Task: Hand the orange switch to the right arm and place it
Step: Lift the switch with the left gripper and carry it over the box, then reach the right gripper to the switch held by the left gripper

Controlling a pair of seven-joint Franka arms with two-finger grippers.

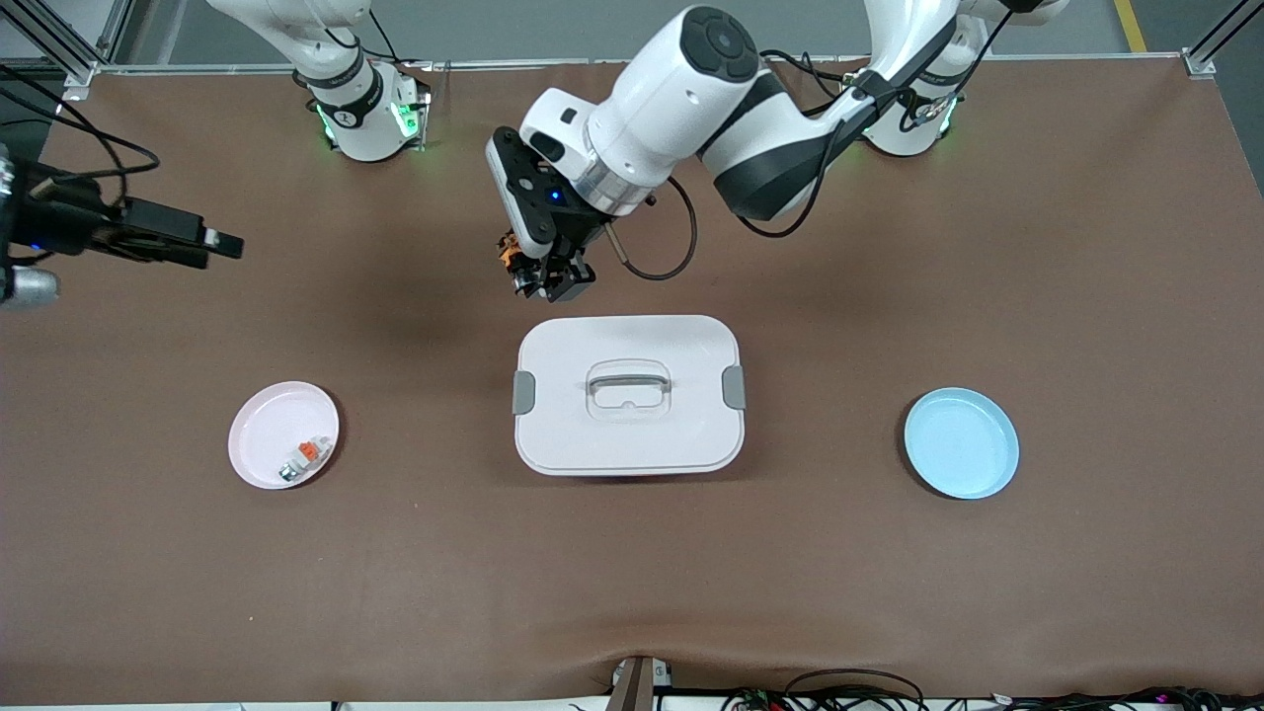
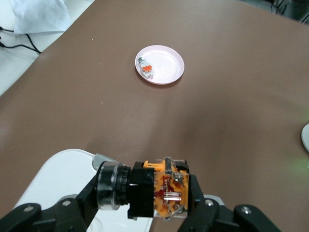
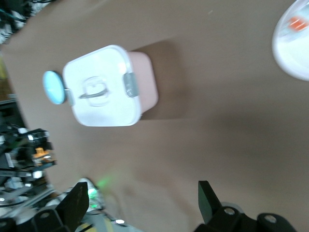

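Two arms work over one brown bench [image 1: 1086, 247], and each carries one end effector. Two plates lie on it: one pink plate [image 1: 259, 420] at lower left of the front view, toward the right arm's end, and one blue plate [image 1: 961, 442] at lower right, toward the left arm's end. One white lidded box [image 1: 628, 394] with a handle and two grey side latches sits between them at frame centre. One small white-grey piece with an orange tab [image 1: 306, 457] lies in the pink plate.

One orange switch [image 1: 510, 249] is in play: the left end effector [image 1: 545, 272] is clamped on it in the air, just above the box's upper edge in the front view, over bare bench. The right end effector [image 1: 222, 243] hangs at the left edge of the front view, over bare bench, with its fingers apart and nothing between them.

Only the left wrist view shows the switch [image 2: 154, 193] close up: a black body with a ringed round end, orange inner parts and metal contacts, pinched from both sides, with the pink plate [image 2: 169, 72] at the upper middle of that frame. Only the right wrist view shows the right end effector [image 3: 145, 205] spread wide along the bottom of its frame, with the box [image 3: 104, 87] upper left.

No brand, label or writing can be read in any view
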